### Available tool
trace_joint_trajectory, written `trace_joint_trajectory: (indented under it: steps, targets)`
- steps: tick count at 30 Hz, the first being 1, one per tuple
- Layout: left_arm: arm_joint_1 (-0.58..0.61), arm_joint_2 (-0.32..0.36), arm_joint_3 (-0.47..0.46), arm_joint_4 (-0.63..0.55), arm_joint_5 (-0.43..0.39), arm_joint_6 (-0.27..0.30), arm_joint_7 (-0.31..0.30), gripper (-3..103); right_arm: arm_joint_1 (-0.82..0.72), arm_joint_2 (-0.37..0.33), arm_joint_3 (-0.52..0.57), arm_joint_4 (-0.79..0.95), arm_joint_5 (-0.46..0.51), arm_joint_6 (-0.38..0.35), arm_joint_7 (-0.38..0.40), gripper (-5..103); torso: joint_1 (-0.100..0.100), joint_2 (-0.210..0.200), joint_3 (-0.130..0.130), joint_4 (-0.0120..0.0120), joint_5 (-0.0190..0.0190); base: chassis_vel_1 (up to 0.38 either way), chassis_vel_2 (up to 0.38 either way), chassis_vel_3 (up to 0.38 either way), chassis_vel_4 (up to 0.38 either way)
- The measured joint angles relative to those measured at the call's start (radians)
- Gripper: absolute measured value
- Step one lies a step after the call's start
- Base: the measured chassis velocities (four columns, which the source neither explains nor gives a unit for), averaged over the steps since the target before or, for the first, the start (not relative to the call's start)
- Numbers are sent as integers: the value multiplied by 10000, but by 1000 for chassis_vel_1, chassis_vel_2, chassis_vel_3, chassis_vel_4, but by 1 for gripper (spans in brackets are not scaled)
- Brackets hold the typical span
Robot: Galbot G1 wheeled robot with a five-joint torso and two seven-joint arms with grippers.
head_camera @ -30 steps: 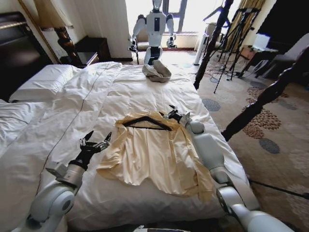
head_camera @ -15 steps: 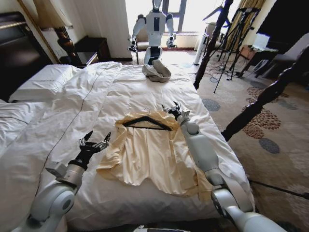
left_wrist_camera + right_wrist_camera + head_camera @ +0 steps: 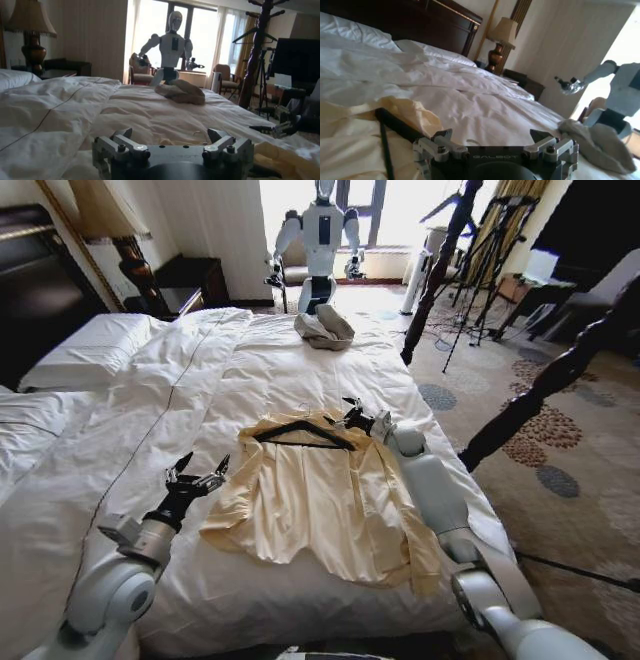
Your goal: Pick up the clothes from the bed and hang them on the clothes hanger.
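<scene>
The clothes, a pale cream-yellow long-sleeved top, lie spread flat on the white duvet of the bed. The black clothes hanger rests across the top's collar end. My right gripper hovers open just beyond the hanger's right end, close over the duvet. In the right wrist view the hanger's bar and the cream fabric lie just left of the spread fingers. My left gripper stands open over the duvet, a little off the top's left sleeve.
A grey-beige cloth bundle lies at the far end of the bed, with another white robot standing behind it. A dark coat stand rises on the right. Tripods stand on the patterned carpet. Pillows lie far left.
My right gripper reached slightly farther up the bed half a second ago and has drawn back toward the hanger's right end. The left arm, top and hanger have not moved.
</scene>
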Motion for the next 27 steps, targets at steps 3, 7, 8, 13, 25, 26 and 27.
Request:
trace_joint_trajectory:
  steps: [3, 7, 8, 13, 25, 26, 27]
  targets:
    - [-417, 439, 45, 538, -132, 127, -41, 100, -348, 538, 2, 953, 132, -439, 1654, 100, 0, 0, 0, -1, 0, 0, 0, 0, 0]
    - [-973, 1001, 226, 1336, -151, 256, -54, 100, -741, 1121, 0, 1745, 891, -997, 3171, 100, 0, 0, 0, -5, 2, 0, 0, 0, 0]
    - [-1250, 1230, 348, 1693, -139, 280, -35, 100, -865, 1415, -2, 1977, 1030, -1078, 3664, 100, 0, 0, 0, -5, 6, 0, 0, 0, 0]
    - [-2520, 2152, 1182, 3022, -162, 309, 59, 100, -1623, 3036, 5, 2571, 2532, 130, 4359, 100, 2, 0, 1, -7, 0, 0, 0, 0, 0]
    - [-7930, 2513, 6088, 6449, -227, 313, -220, 100, -4871, 4147, 127, 6930, 8494, -1010, 11385, 100, 1, -1, 1, 3, 3, 0, 0, 0, 0]
    - [-8493, 2364, 6596, 6789, -249, 321, -267, 100, -5196, 4254, 358, 7173, 8750, -1089, 11122, 100, 2, 0, 1, 0, 4, 0, 0, 0, 0]
    - [-8952, 2258, 7032, 7068, -258, 321, -276, 100, -5545, 4374, 614, 7374, 8711, -1114, 10627, 100, 2, 0, 0, -2, 0, 0, 0, 0, 0]
